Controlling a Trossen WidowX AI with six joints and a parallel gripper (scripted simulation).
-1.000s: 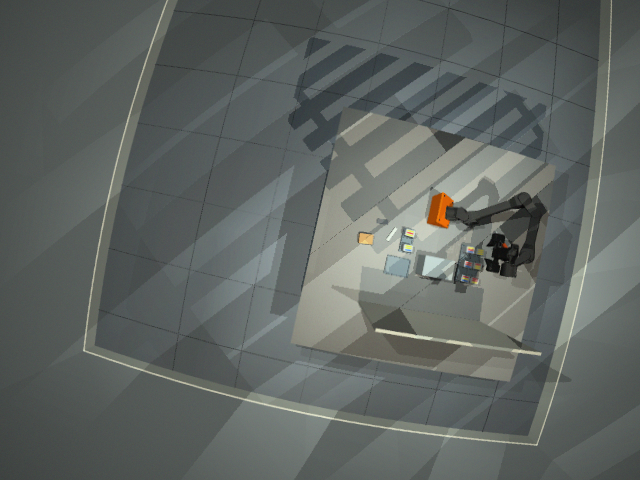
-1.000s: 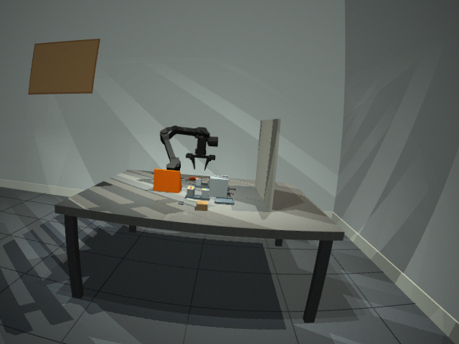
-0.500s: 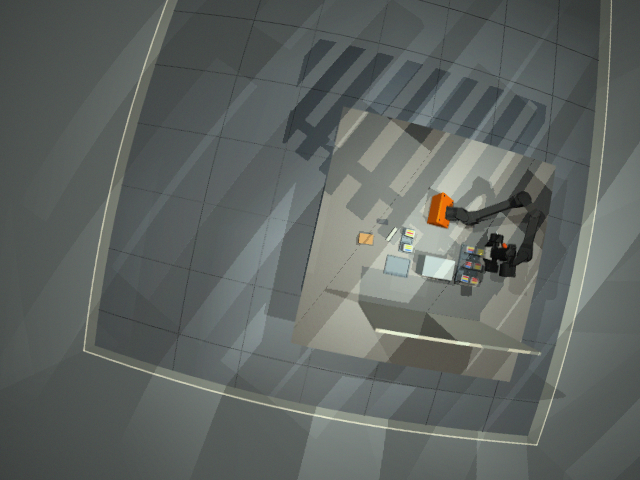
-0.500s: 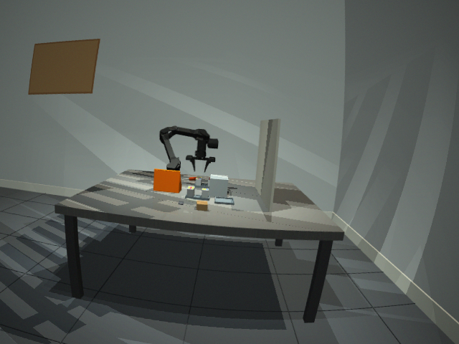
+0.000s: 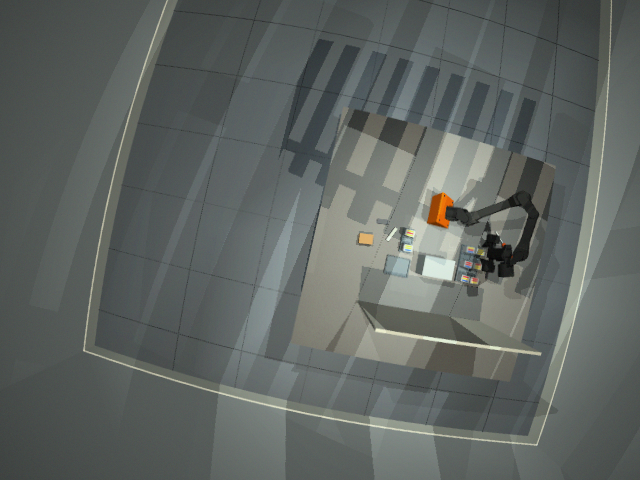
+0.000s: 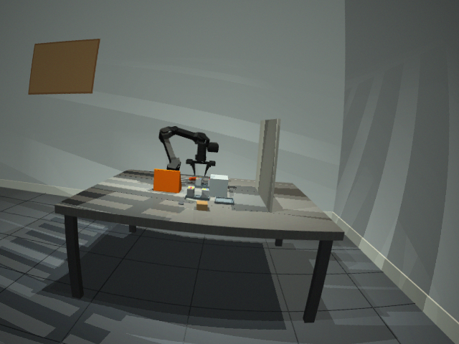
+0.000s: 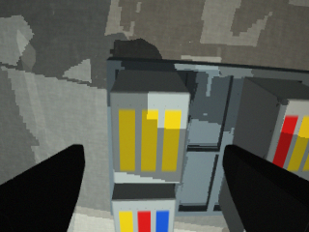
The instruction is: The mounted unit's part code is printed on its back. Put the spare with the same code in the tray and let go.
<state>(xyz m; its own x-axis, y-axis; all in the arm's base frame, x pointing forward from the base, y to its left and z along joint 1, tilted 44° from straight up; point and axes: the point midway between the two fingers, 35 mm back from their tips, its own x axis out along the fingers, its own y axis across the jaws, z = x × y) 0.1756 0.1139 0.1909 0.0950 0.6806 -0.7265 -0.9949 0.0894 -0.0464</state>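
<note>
From the wrist view, my end effector is partly open, gripping nothing, above the all-yellow-striped spare in the divided rack; a yellow-red-blue block crowds it. From the top, a white box stands between rack and tray. In the exterior view, an upright panel rises beyond the tray on the desk.
</note>
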